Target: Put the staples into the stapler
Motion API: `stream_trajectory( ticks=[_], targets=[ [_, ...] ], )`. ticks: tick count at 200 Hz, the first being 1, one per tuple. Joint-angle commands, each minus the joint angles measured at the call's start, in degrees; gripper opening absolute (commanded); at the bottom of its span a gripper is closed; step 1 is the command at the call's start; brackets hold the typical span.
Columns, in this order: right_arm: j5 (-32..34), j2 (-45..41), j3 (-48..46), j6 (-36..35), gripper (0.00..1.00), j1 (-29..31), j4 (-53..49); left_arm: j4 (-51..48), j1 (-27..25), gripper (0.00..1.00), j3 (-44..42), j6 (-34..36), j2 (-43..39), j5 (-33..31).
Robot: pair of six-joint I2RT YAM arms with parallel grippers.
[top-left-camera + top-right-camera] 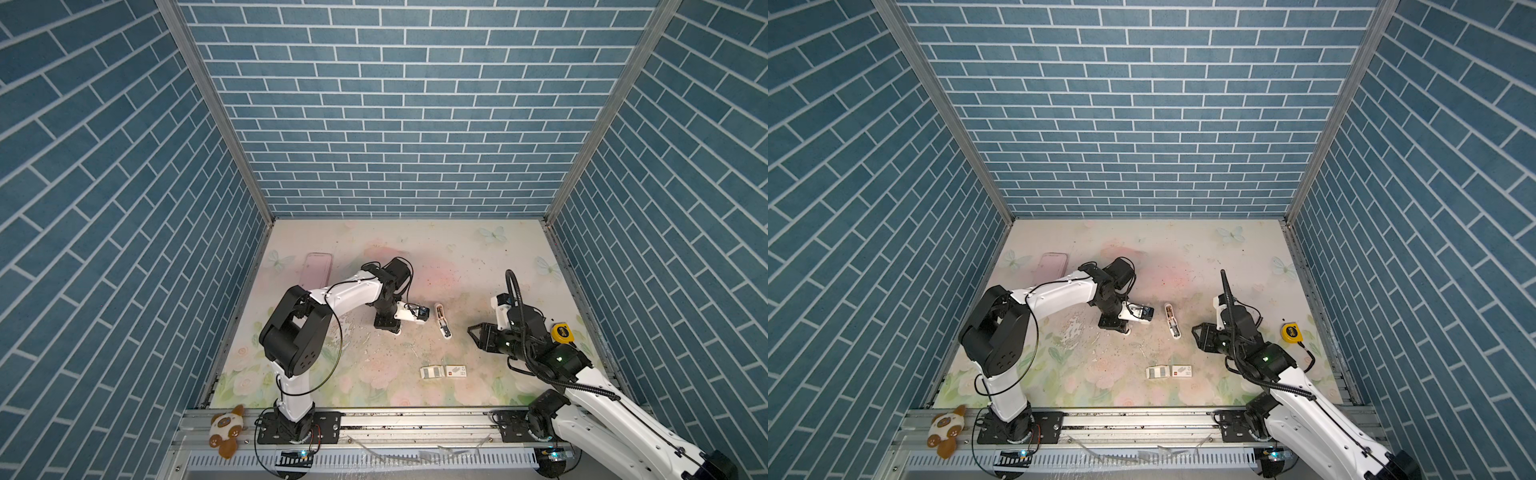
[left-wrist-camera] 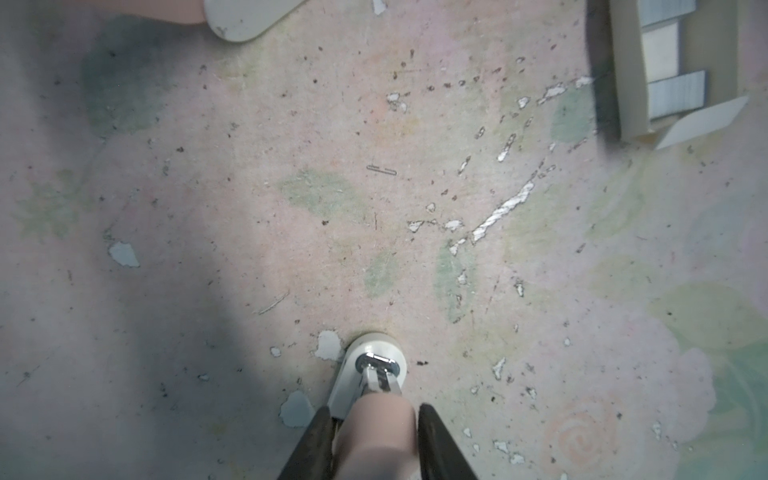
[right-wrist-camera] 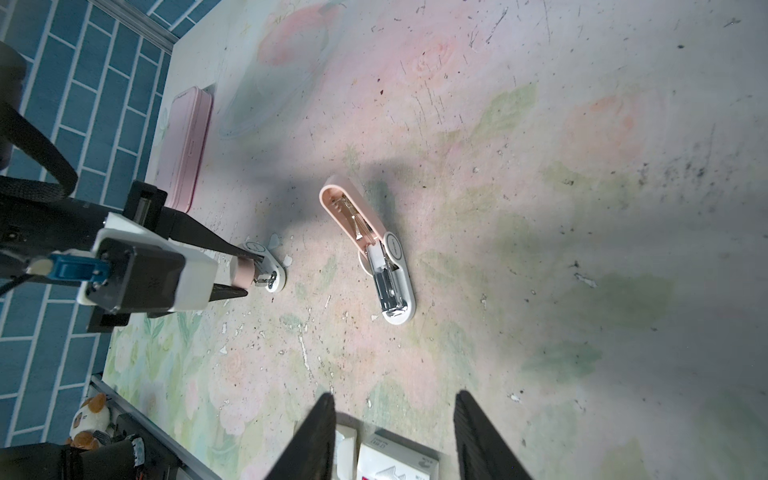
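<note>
Left wrist view: the left pincer (image 2: 374,407) is part open around a small shut pink stapler (image 2: 376,361), and the staples (image 2: 675,93) lie in their tray (image 2: 631,83), so none look loaded yet. Right wrist view: the right pincer (image 3: 395,395) is spread with nothing in it, and the open stapler (image 3: 374,253) has its lid flipped back. In both top views the open stapler lies in the middle of the surface (image 1: 457,257), long way running back edge to front edge, metal nose toward the front; the tray sits near the front edge.

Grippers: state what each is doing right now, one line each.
Left gripper: part open around the small pink stapler.
Right gripper: open, holding nothing.
</note>
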Motion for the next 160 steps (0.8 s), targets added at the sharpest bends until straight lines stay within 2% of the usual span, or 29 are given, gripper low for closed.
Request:
stream_trajectory(
  ticks=[1,35,92,107,127,160],
  targets=[
    [-0.4,0.2,-0.6,1.5,0.47,-0.3,1.1,-0.3,-0.4,0.4,-1.1,0.2,-1.8,0.4],
    [-0.4,0.1,-0.8,1.5,0.47,-0.4,1.2,0.6,-0.5,0.44,-1.8,0.2,-1.6,0.1],
    [-0.4,0.1,-1.0,1.7,0.46,-0.4,1.5,1.4,-0.7,0.32,-2.0,-0.1,-1.3,-1.0],
    [-0.3,0.3,-1.1,1.7,0.46,-0.4,1.6,1.6,-0.7,0.32,-2.3,0.0,-1.6,-1.2],
    [-0.4,0.3,-1.1,1.6,0.46,-0.5,1.6,1.8,-0.7,0.37,-2.5,0.0,-2.0,-1.2],
    [-0.4,0.6,-0.9,1.5,0.46,-0.5,1.7,2.4,-0.7,0.37,-2.6,0.0,-2.2,-1.4]
  ],
)
